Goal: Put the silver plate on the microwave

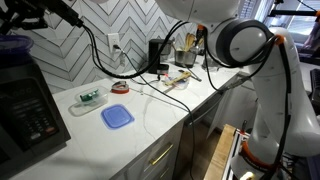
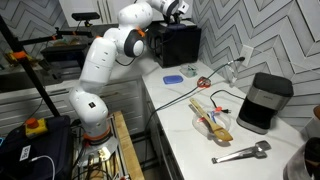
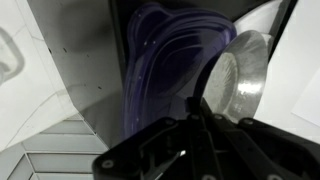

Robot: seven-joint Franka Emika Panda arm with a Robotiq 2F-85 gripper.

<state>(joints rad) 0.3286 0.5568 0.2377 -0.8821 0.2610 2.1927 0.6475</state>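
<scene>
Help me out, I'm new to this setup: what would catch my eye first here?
The big white arm reaches up over the black microwave at the counter's end. In the wrist view the gripper seems to pinch the tilted silver plate by its rim, beside a purple translucent piece. A blue lid lies on the white counter.
</scene>
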